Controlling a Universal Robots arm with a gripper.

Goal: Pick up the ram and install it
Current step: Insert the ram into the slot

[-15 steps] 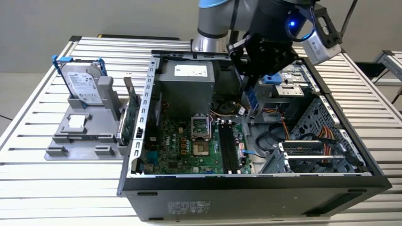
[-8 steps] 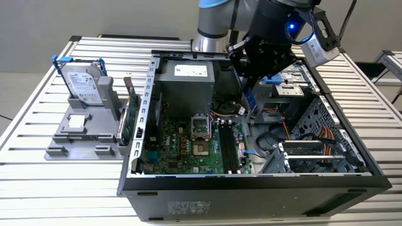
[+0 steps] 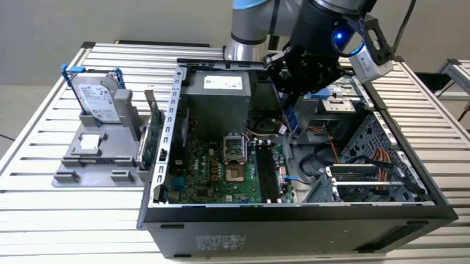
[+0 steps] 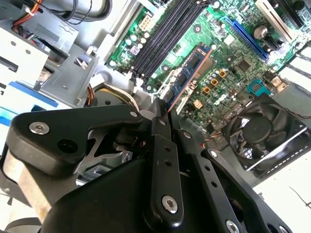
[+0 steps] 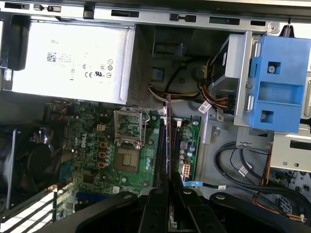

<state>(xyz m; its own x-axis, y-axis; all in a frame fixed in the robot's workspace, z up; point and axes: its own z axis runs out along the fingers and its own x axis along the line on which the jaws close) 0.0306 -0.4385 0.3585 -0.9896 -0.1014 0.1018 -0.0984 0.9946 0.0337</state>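
Inside the open black computer case (image 3: 294, 231), above the green motherboard (image 3: 213, 170), the black two-fingered gripper (image 4: 163, 109) hangs with its fingers closed on one long, thin blue-green ram stick (image 4: 189, 75). In the exterior view the ram (image 3: 291, 118) points down from the gripper (image 3: 288, 96), well above and to the right of the black memory slots (image 3: 266, 173) toward the motherboard's right side. In the first wrist view the ram (image 5: 169, 141) shows edge-on, lined up along the slots (image 5: 160, 155). One grey power supply box (image 3: 217, 91) sits at the far end of the case. To the exterior view's left, on the slatted metal table (image 3: 44, 203), one silver hard drive with blue rails (image 3: 96, 96) stands upright in a grey holder (image 3: 92, 159).
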